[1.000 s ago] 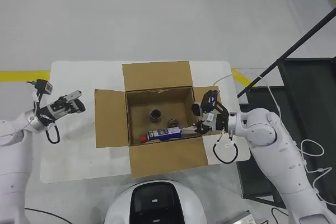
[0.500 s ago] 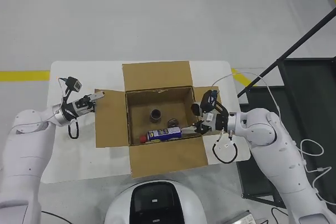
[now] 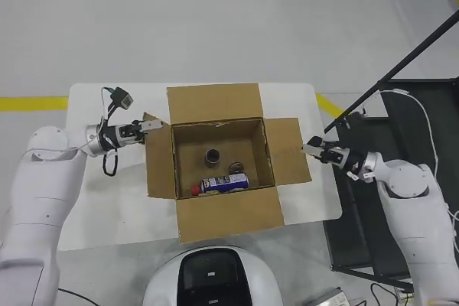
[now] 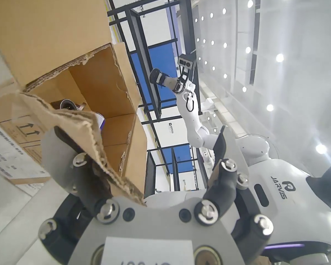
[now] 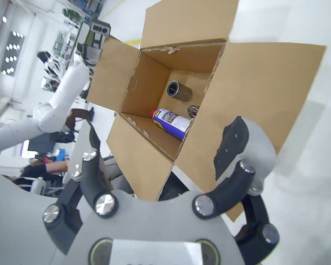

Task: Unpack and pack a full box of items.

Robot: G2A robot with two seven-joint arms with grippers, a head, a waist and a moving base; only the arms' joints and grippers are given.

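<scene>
Left gripper (image 3: 156, 124), jaws apart, has come in and tipped up left flap (image 3: 159, 162); right gripper (image 3: 312, 144), jaws also apart, backed out of box (image 3: 229, 212), so closing likely starts.

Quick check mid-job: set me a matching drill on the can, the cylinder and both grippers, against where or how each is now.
1 can
2 cylinder
3 left gripper
4 right gripper

a at the right flap
b grey metal
c blue, on its side
d at the left flap

Pairs: 1-c, 2-b, 3-d, 4-a
</scene>
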